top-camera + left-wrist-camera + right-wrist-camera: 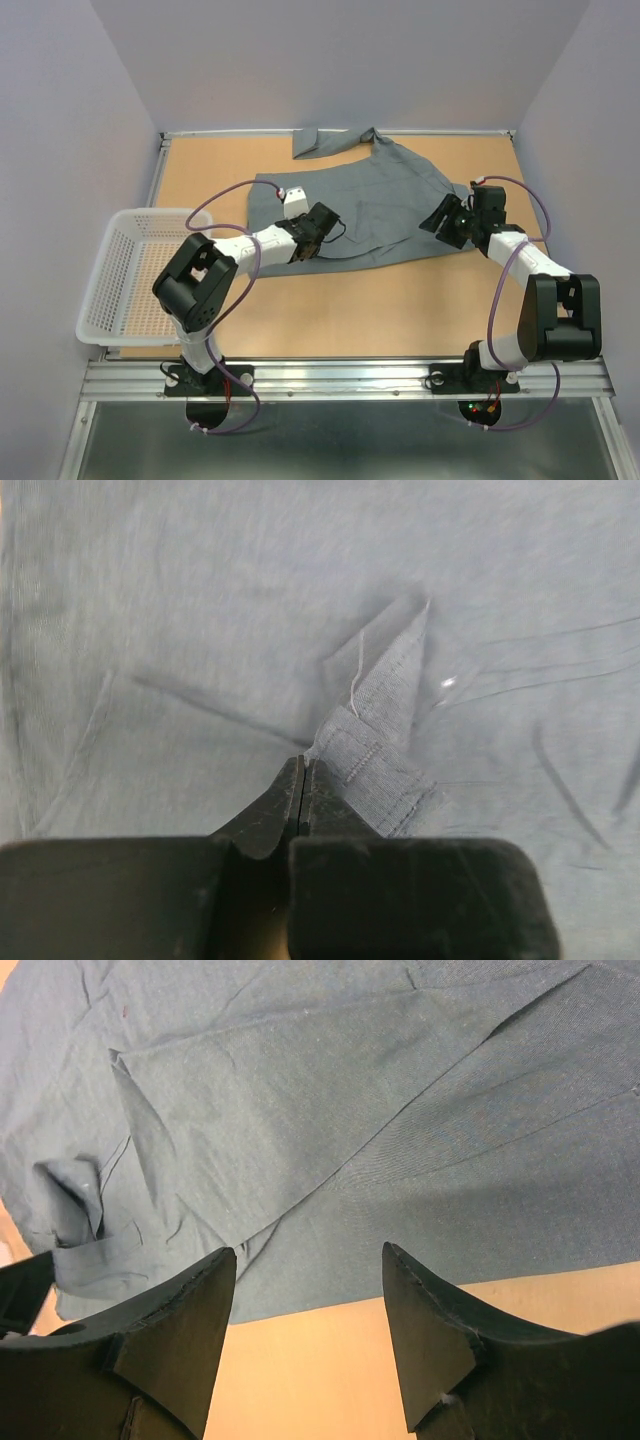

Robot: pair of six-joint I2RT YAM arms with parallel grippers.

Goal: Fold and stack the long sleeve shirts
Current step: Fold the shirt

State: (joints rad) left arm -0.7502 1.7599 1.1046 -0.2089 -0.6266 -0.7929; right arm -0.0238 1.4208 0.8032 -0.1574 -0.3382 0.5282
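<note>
Left jaws are pinched on a fold of the grey shirt; right jaws gape above its edge on the desk

**Both arms reaching in, left closed, right open**

Left arm: base at near left, elbow bent, white forearm running right and slightly far toward centre. Left gripper pointing right and far, angled down. Fingers pressed flat together, no gap between the tips; a stitched fold of the shirt pinched at the tips.

Right arm: base at near right, upper link rising, forearm angled far and left. Right gripper pointing left and down, fingers spread with a clear gap and nothing between them. Whether its tips touch anything below is hard to tell from the wrist view.

The grippers are well apart, left of centre and right of centre.
</note>
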